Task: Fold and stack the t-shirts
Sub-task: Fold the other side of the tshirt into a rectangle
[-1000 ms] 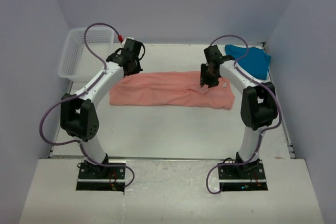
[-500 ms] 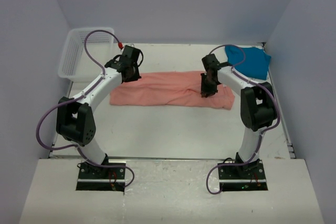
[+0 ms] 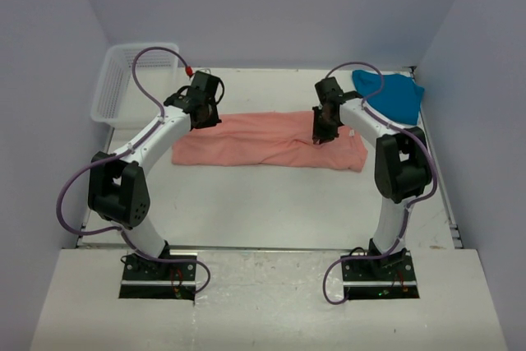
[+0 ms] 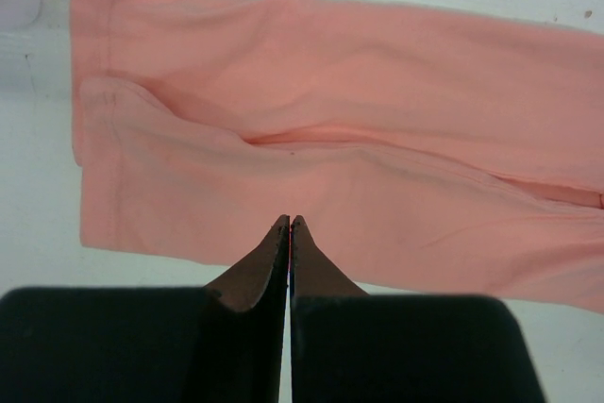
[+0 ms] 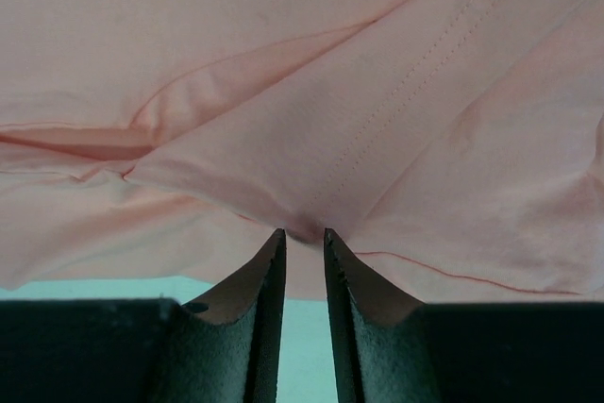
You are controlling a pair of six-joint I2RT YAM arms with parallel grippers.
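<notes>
Left gripper (image 4: 290,226): jaws pressed flat together, and we see no cloth between them. It hangs over the left end of the salmon-pink t-shirt (image 3: 263,144). That shirt lies as a long folded band across the worktop (image 3: 271,203), nearer the far edge than the near one.

Right gripper (image 5: 302,233): jaws narrow, just over the pink cloth with nothing nipped at the tips, toward the band's right end.

Risks, as we judge them:
- The left end is not held, so a lift by the right arm alone would drag the band and skew the fold.
- A right pinch here may catch the top layer only. The layers could then part, or the cloth slip out.

Around: the white mesh basket (image 3: 115,80) sits in the far-left corner, apart from the shirt and out of the way. The teal-blue t-shirt (image 3: 396,94) lies folded in the far-right corner, close behind the right arm. A wide swing there could snag it.
</notes>
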